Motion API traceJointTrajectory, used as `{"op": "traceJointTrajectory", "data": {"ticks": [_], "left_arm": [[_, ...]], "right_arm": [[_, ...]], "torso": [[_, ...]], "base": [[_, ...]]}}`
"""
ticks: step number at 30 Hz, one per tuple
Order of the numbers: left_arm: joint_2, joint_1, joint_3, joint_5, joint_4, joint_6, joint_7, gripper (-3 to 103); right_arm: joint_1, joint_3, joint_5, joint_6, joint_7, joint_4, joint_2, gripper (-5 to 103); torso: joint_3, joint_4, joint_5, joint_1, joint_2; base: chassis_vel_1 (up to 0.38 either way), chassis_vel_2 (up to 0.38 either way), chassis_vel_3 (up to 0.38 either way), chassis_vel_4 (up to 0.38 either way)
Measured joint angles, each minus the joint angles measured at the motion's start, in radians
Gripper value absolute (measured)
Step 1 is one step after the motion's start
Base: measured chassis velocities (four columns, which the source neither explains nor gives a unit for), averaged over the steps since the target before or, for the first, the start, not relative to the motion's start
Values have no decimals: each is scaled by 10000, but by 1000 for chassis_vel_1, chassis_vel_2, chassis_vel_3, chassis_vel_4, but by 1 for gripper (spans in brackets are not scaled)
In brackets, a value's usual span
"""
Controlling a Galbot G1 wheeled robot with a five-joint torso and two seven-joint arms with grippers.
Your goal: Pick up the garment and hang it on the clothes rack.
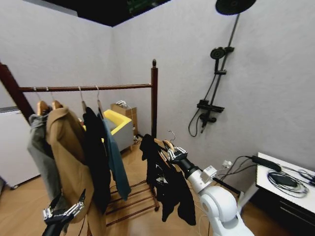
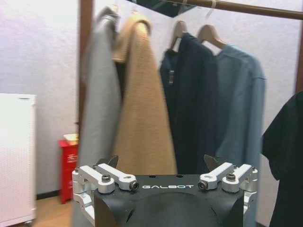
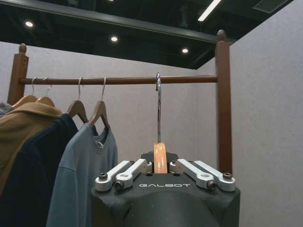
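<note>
We are holding the garment (image 1: 165, 182) by its wooden hanger (image 3: 160, 158) in our right claw (image 3: 160, 166), clenched on it. The clothes rack (image 3: 189, 79) rail is still higher and farther ahead, running sideways. Our right arm is reaching forward and up. Our left claw (image 2: 165, 168) is hanging low, released.

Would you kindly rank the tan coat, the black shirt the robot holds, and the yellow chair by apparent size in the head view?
1. Tan coat: largest, though nearest the camera.
2. Garment, held by the right end effector.
3. Yellow chair: smallest, farther back and partly hidden.
</note>
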Motion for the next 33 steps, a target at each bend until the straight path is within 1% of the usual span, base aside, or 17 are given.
{"op": "traceJointTrajectory", "data": {"ticks": [5,8,11,12,14,16,18,19,21,25,26,27,29,30,32,33], "left_arm": [[0,0,0,0,0,0,0,100],[0,0,0,0,1,0,0,100],[0,0,0,0,0,0,0,100],[0,0,0,0,0,0,0,100],[0,0,0,0,0,0,0,100],[0,0,0,0,1,0,0,100],[0,0,0,0,0,0,0,100],[0,0,0,0,0,0,0,100],[0,0,1,0,0,0,0,100],[0,0,0,0,0,0,0,100],[0,0,0,0,0,0,0,100],[0,0,0,0,0,0,0,100],[-1,0,0,0,0,0,0,100],[-1,0,0,0,0,0,0,100],[0,0,1,0,0,0,2,100],[0,0,1,0,0,0,2,100]], "right_arm": [[-49,73,-63,13,122,57,-18,10],[-59,100,-219,48,251,65,-13,10],[20,60,-585,101,677,74,26,10],[20,60,-585,101,677,74,26,10],[222,-47,-650,-123,1052,170,32,10],[326,-92,-678,-228,1184,199,25,10],[742,-203,-929,-585,1529,223,-4,10],[742,-203,-929,-585,1529,223,-4,10],[1122,-335,-1165,-856,1647,140,-99,10],[1711,-606,-1166,-983,1696,-136,-277,10],[2120,-720,-977,-1073,1700,-311,-367,10],[2120,-720,-977,-1073,1700,-311,-367,10],[2903,-862,-116,-1306,1839,-708,-441,10],[2903,-862,-116,-1306,1839,-708,-441,10],[3900,-1017,1050,-1528,2253,-1305,-403,10],[3900,-1017,1050,-1528,2253,-1305,-403,10]], "torso": [[0,-3,1,0,0],[0,3,0,0,0],[0,-2,1,-1,0],[0,-2,1,-1,0],[0,-4,1,-1,0],[0,-4,1,-1,0],[0,-3,1,0,0],[0,-3,1,0,0],[0,-4,1,0,0],[0,-1,1,0,0],[0,-1,1,0,0],[0,-1,1,0,0],[0,-2,0,0,0],[0,-2,0,0,0],[1,-1,1,0,0],[1,-1,1,0,0]], "base": [[118,127,138,125],[112,87,109,134],[42,51,19,34],[0,0,0,0],[0,0,0,0],[0,0,0,0],[0,0,0,0],[0,0,0,0],[0,0,0,0],[0,0,0,0],[0,0,0,0],[0,0,0,0],[0,0,0,0],[0,0,0,0],[0,0,0,0],[0,0,0,0]]}}
